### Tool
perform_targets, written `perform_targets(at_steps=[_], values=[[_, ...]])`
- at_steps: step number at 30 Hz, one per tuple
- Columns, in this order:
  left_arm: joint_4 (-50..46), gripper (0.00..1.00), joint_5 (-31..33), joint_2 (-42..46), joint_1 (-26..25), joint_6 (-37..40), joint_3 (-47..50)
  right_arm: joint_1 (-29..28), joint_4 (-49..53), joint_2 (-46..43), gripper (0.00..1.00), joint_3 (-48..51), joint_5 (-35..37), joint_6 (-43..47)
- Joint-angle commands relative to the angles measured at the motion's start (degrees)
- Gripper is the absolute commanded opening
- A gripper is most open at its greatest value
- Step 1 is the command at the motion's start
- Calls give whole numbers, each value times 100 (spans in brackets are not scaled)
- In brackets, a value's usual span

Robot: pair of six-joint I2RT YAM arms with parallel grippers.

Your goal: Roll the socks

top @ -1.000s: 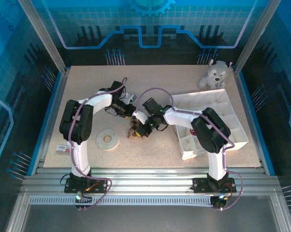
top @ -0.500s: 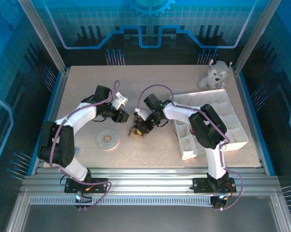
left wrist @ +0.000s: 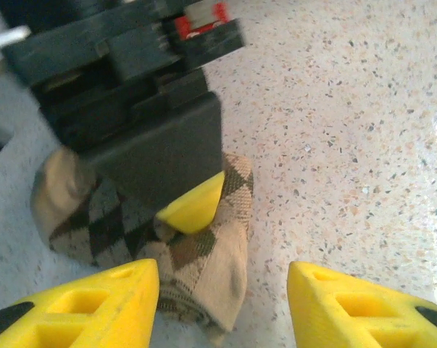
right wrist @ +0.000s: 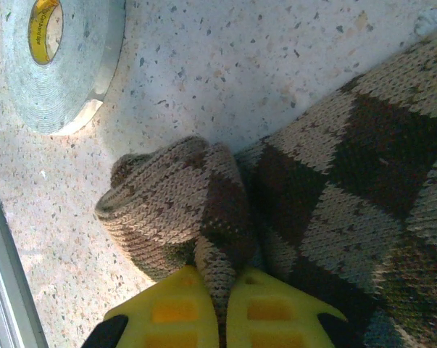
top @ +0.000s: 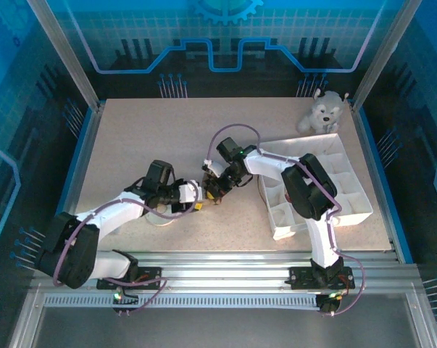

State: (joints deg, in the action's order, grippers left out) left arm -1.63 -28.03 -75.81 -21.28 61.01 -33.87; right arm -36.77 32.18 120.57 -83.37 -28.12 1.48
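The socks [top: 214, 194] lie bunched mid-table, and the brown-and-tan argyle one [right wrist: 334, 181] is partly rolled. My right gripper [right wrist: 225, 308] is shut on a fold of that argyle sock, right beside the rolled end [right wrist: 167, 203]. In the top view the right gripper [top: 218, 187] sits on the bundle. My left gripper [left wrist: 222, 304] is open, its yellow fingers [left wrist: 95, 304] either side of the argyle sock's loose end [left wrist: 204, 275], which lies nearer the left finger. The left gripper [top: 198, 202] is low at the bundle's near-left side.
A roll of tape [right wrist: 59, 58] lies flat on the table just left of the socks. A white compartment tray [top: 357, 181] stands at the right, and the right arm reaches across it. A grey-white plush dog [top: 323, 110] sits at the back right.
My left arm has swung from behind the socks round to their near-left side and risen a little. Its jaws have widened. The right gripper has stayed shut on the sock.
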Motion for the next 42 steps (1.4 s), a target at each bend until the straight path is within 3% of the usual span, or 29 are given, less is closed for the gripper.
perform_targets(at_steps=[1, 24, 28, 32, 38, 42], values=[[743, 51, 318, -169, -154, 685, 6, 130, 772, 678, 0, 304, 1142, -9], [1011, 52, 1014, -1779, -304, 1465, -230, 291, 982, 801, 0, 216, 919, 178], [879, 37, 1115, -1997, -348, 1516, -298, 293, 866, 602, 7, 299, 490, 372], [69, 0, 1010, -2069, -377, 1506, -607, 297, 265, -42, 27, 695, 485, 398], [-897, 0, 778, -2156, -403, 1566, -1011, 327, -856, -1283, 43, 1428, 635, 292], [-1333, 0, 779, -2164, -421, 1642, -1181, 413, -1467, -2019, 48, 1920, 709, 123]])
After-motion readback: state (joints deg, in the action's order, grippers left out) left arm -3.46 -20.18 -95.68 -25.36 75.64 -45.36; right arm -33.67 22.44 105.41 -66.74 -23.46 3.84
